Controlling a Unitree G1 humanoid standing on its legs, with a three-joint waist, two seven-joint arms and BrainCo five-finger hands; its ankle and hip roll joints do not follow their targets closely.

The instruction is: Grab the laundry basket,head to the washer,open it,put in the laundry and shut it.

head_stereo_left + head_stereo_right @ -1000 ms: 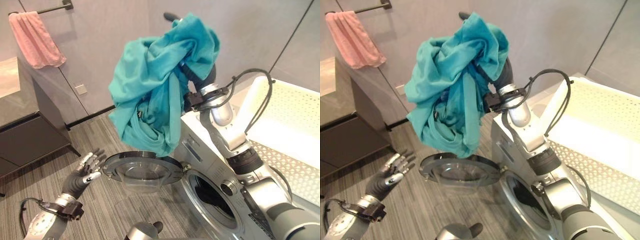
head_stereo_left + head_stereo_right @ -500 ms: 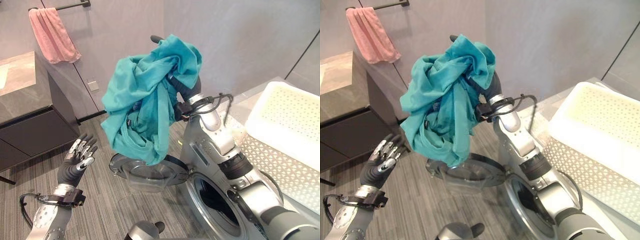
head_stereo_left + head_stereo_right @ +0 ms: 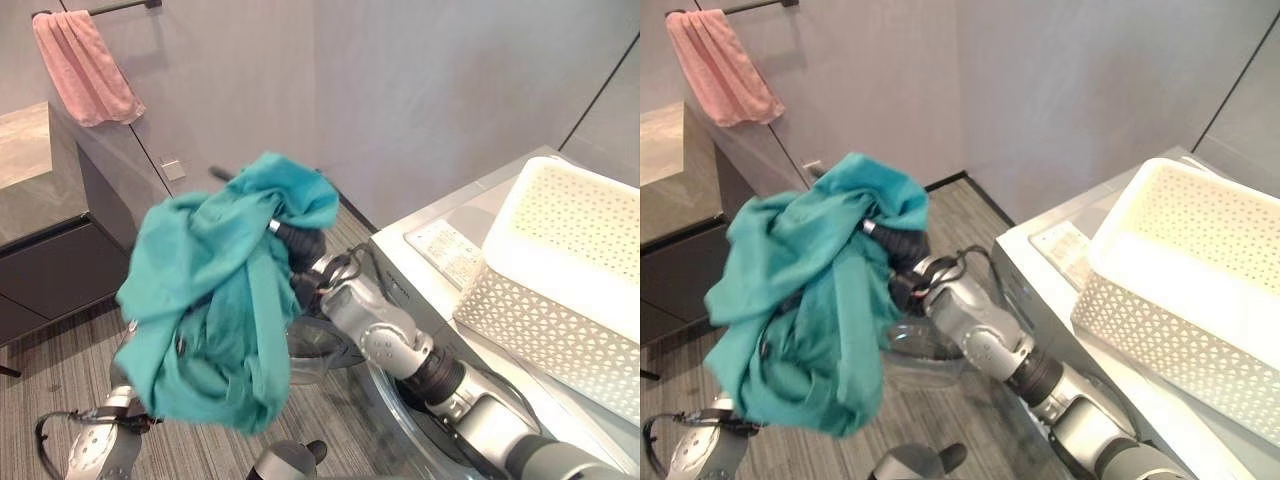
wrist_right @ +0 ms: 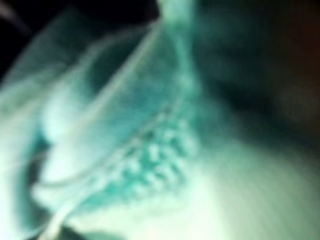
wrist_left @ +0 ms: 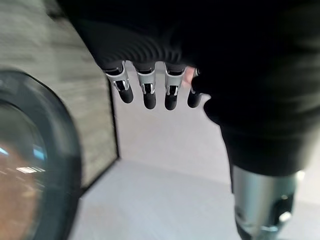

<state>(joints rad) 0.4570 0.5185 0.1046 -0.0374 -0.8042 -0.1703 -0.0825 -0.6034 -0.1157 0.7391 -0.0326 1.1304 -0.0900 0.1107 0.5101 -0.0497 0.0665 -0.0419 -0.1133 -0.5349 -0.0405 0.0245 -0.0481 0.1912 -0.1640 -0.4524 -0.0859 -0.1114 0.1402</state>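
A bunched teal garment (image 3: 215,305) hangs in the air from my right hand (image 3: 300,244), which is shut on it; its fingers are mostly buried in the cloth. The garment (image 4: 125,150) shows very close in the right wrist view. It hangs left of the white washer (image 3: 432,243) and in front of the washer's open round door (image 3: 325,350), most of which it hides. The white perforated laundry basket (image 3: 560,290) sits on top of the washer at the right. My left hand (image 5: 145,92) is open with straight fingers, near the door's dark rim (image 5: 60,165).
A pink towel (image 3: 80,65) hangs on a wall bar at the upper left. Below it stands a dark vanity cabinet (image 3: 60,265) with a stone top. Grey striped floor (image 3: 60,370) lies between the cabinet and the washer.
My right arm has swung the teal garment down and to the left, from above the washer to in front of the open door. The garment now covers my left hand. The camera has shifted.
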